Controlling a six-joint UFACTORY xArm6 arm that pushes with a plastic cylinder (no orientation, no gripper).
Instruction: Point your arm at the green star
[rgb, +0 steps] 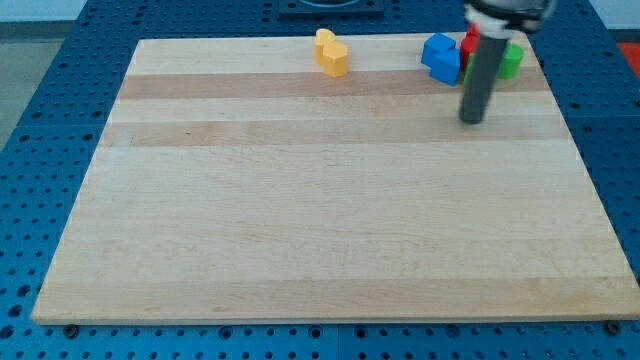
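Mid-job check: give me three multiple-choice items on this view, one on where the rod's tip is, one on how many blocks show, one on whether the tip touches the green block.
1. Where is my tip?
A. at the view's top right, just below the block cluster
B. at the view's bottom left
C. beside the yellow blocks

2. How many blocks show on the wooden board?
A. two
B. four
C. eight

3. Is my tip touching the green block?
A. yes, pressed on it
B. no, apart from it
C. it lies under it

Answers: 1 A, the rod ends below the blue and red blocks. 2 C, two each of blue, red, green and yellow. 3 B, bare board shows between them.
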